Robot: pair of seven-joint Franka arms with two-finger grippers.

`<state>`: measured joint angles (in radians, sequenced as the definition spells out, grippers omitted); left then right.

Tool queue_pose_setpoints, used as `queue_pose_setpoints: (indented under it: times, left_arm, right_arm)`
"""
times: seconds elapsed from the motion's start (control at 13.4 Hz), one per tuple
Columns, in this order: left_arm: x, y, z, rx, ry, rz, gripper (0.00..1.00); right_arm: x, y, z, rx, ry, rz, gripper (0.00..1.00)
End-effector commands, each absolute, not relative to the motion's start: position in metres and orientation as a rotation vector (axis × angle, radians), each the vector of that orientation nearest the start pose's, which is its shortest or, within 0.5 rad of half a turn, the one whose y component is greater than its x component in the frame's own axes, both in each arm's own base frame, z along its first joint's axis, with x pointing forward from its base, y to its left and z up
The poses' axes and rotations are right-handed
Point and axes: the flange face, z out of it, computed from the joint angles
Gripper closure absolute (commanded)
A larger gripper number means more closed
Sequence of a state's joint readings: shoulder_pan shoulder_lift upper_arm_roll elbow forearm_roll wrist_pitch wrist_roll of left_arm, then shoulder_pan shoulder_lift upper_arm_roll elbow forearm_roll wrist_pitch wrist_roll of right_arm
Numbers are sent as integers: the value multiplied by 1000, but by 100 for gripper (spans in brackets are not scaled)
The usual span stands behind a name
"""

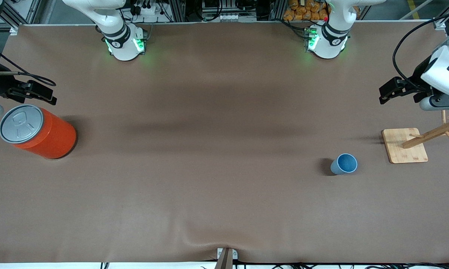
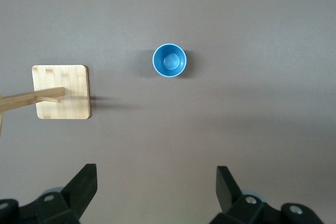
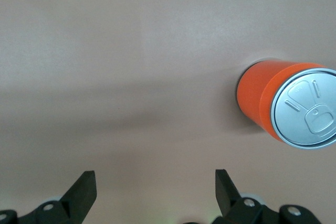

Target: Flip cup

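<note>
**While waiting wide open: risking a knocked or slipping cup**

While hanging over the left arm's end of the table [image 1: 224, 209], holding the left gripper [image 2: 156, 174] at full spread and gripping nothing. Likewise keeping the right gripper [image 3: 155, 177] spread wide and empty above the orange can [image 1: 37, 131] at the right arm's end, apparently waiting.

Seeing the cup [image 1: 344, 164] standing upright, mouth up, on bare cloth toward the left arm's end. Lying nearer to the front camera than the base of the wooden rack [image 1: 404, 145], beside it but not touching.

Judging the hazards from here:

- Coming down off-centre and clipping the rim with one finger, so tipping the light cup and sending it rolling across the cloth.
- Pinching the tapered, matte wall too high or too lightly, so letting it slide out partway through the turn.
- Swinging the wrist toward the rack's slanted pegs while rotating, so snagging on them or shoving the base.
- Releasing while tilted or too high, so leaving the cup on its side rather than mouth down.
</note>
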<state>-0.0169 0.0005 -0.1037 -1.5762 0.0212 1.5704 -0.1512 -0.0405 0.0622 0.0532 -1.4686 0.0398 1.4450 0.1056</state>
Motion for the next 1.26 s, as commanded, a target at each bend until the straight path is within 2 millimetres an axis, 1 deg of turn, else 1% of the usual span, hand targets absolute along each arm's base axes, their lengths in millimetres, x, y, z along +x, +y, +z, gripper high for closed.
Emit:
queue_pose_setpoints:
  times: [0.0,0.22,0.45,0.82,0.97,1.19]
  left_arm:
    - [547,-65,624,-3124,-58,13,0]
    - [547,-59,626,-3125,-46,9,0]
    - [547,-47,628,-3126,-51,2,0]
    - [547,-45,628,-3127,-60,3,0]
    - [548,-38,628,-3127,-77,3,0]
    - [549,-33,628,-3125,-89,0,0]
  right_arm:
    - [561,12,628,-3090,155,131,0]
    - [561,12,628,-3090,158,131,0]
    - [561,12,627,-3090,158,133,0]
    - [561,12,627,-3090,158,133,0]
    - [561,12,627,-3090,158,133,0]
    - [561,12,628,-3090,158,131,0]
